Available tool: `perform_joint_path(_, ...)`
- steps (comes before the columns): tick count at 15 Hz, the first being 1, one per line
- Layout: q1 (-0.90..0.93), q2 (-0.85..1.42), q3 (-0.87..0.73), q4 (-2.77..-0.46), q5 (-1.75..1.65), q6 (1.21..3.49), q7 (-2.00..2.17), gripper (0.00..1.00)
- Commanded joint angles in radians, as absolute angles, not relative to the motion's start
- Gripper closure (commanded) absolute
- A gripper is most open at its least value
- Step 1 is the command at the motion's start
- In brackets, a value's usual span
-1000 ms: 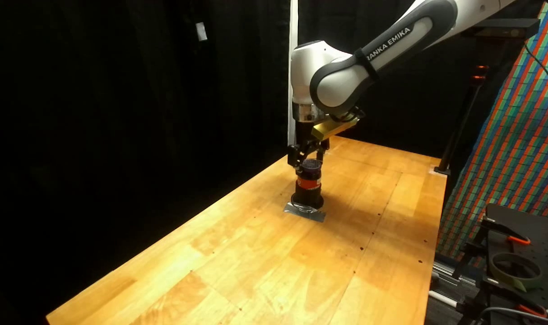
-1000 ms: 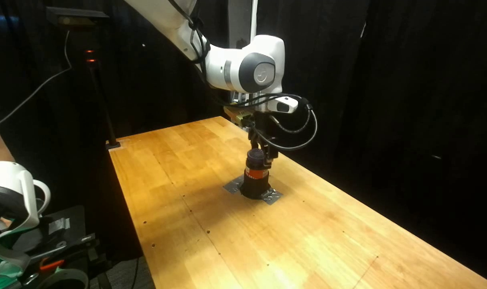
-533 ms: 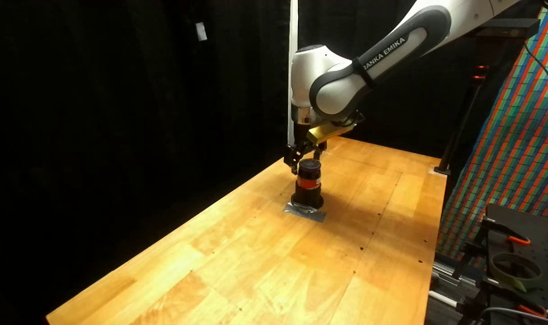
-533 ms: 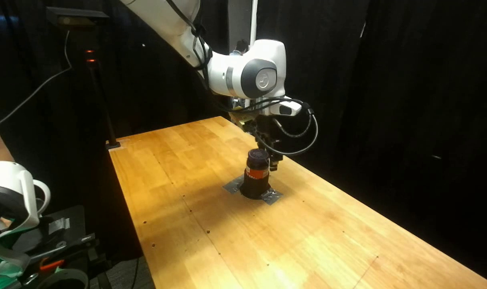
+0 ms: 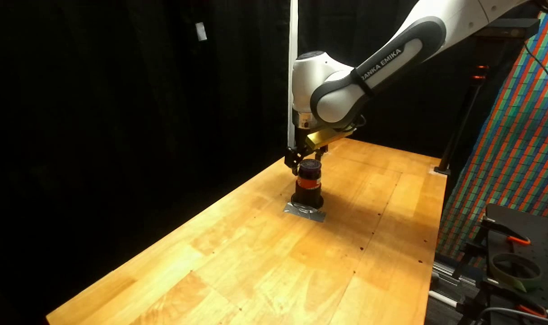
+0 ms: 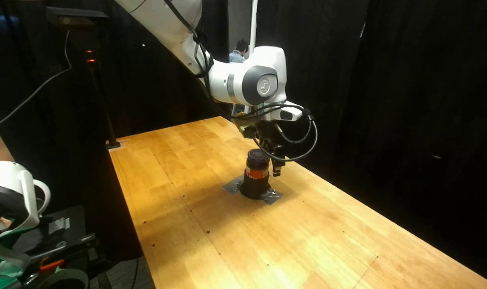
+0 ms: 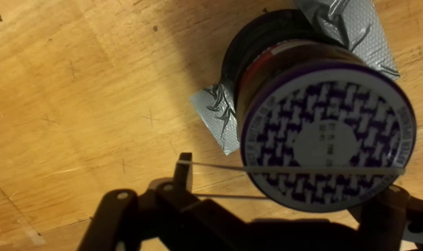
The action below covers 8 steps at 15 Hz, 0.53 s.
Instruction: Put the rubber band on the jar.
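Observation:
The jar [image 5: 309, 183] stands upright on the wooden table in both exterior views [image 6: 256, 173], in a black base taped down. Its orange-red label and dark lid show. In the wrist view the patterned purple and white lid [image 7: 326, 104] fills the right side. My gripper [image 7: 291, 174] is open, with its fingers beside and behind the jar's upper part. A thin pale rubber band [image 7: 323, 170] is stretched round the fingers. One strand crosses over the lid in the wrist view; the other passes behind the jar. The right fingertip is mostly hidden by the lid. Whether the band touches the jar I cannot tell.
Silver tape strips [image 7: 218, 118] hold the base to the wooden table [image 5: 274, 262]. The table's long edge runs close behind my gripper. A dark post [image 6: 101, 104] stands at the far table corner. A cart with a tape roll [image 5: 515, 271] stands beside the table.
My gripper has moved lower and back from the jar, toward the table's long edge. It is open in all frames. The jar has not moved.

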State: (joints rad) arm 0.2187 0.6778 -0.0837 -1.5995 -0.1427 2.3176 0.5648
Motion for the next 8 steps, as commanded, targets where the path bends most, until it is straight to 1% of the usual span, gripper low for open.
perform_joint_path(1,0.218,0.617,-0.07,-1.653,-0.121,2.264,0.532,0.0)
perform_joint_path(8,0.184,0.532,-0.006,-1.752,-0.036,2.191,0.432,0.0)
